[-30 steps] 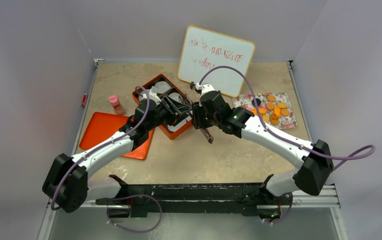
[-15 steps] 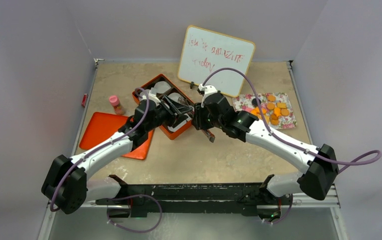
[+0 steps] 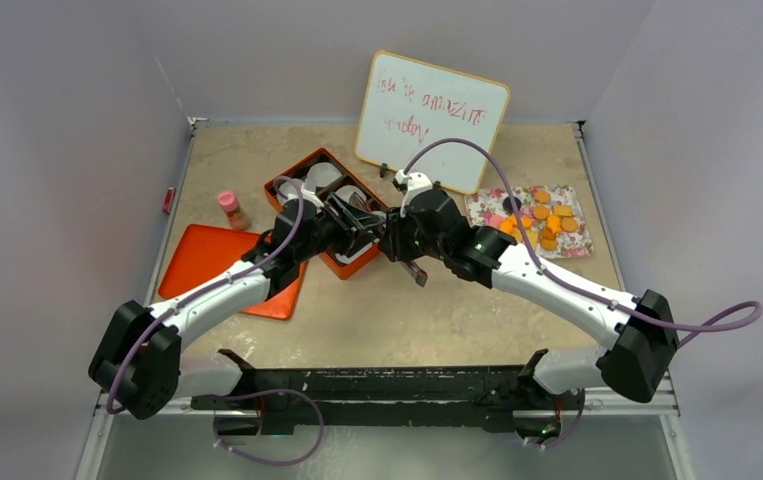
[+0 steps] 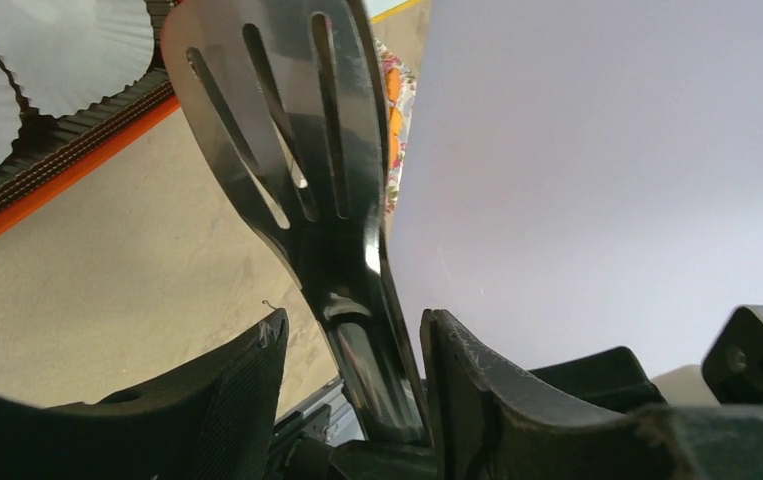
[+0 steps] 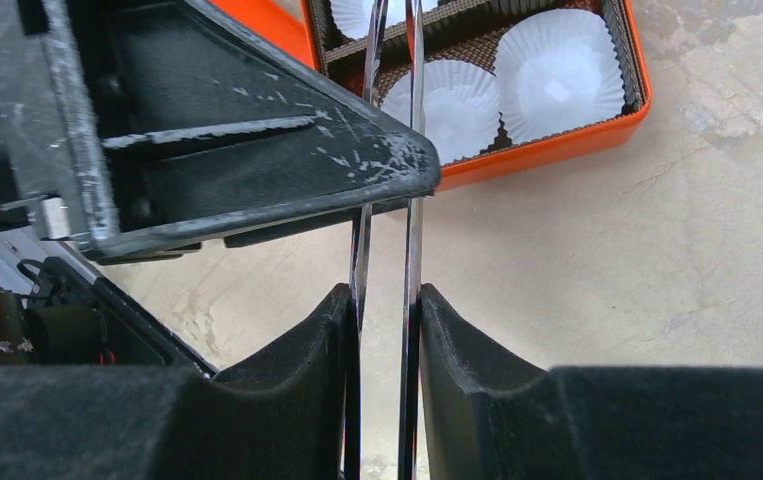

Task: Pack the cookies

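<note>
My left arm (image 3: 212, 300) and right arm (image 3: 557, 285) are white shells with black joints, each trailing a purple cable (image 3: 454, 141); right gripper (image 5: 384, 300) pads (image 5: 287, 380) are scuffed black.

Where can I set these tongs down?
Bare table in front, between box and rail; also far left behind the bottle. Crowded: centre, around the tongs, and the cookies on the right.
</note>
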